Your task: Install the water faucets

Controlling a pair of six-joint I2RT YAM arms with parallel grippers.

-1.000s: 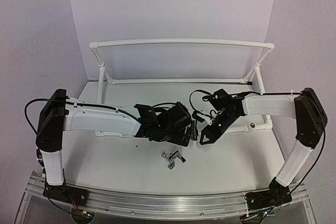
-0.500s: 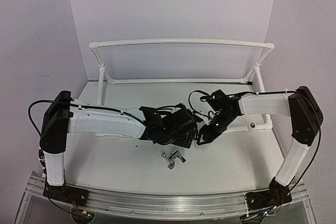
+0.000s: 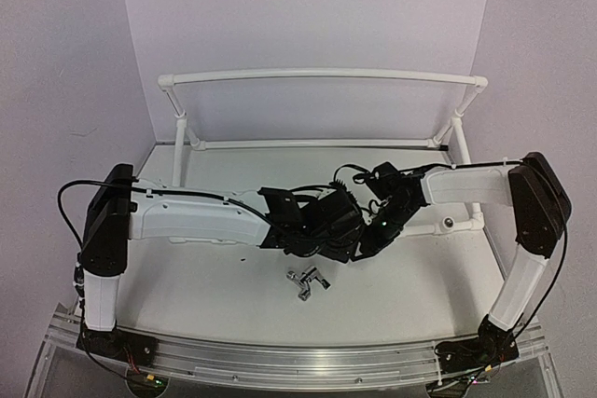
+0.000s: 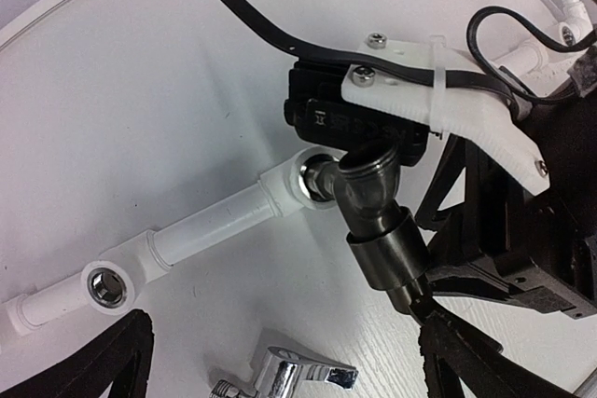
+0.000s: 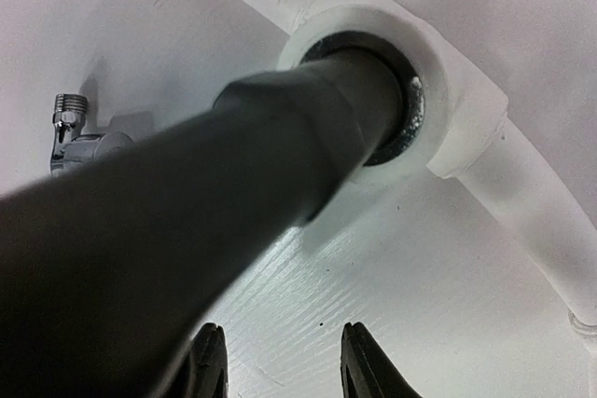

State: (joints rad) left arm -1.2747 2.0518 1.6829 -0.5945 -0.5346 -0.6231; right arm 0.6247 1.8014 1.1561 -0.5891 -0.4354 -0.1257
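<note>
Stem to socket: the dark grey faucet [image 4: 378,216] has its short stem at the mouth of a silver-ringed socket [image 4: 312,179] on the white pipe frame [image 3: 322,73]; how deep it sits I cannot tell. Its long axis runs from that socket out over the table [image 3: 187,277] toward the left gripper [image 4: 280,323]. That gripper's fingers stand wide apart, with one fingertip [image 4: 457,351] just beside the faucet's free end. The right gripper [image 5: 284,361] hangs over the faucet's elbow (nearer the socket than the left one). Its tips show a gap with bare table between them, yet the faucet passes so close to its lens that I cannot tell whether it holds it further back. Any seating twist, I judge, must turn about the stem's axis. The second faucet [image 3: 306,281] lies loose on the table near both grippers, and another socket [image 4: 104,286] is unfilled.
</note>
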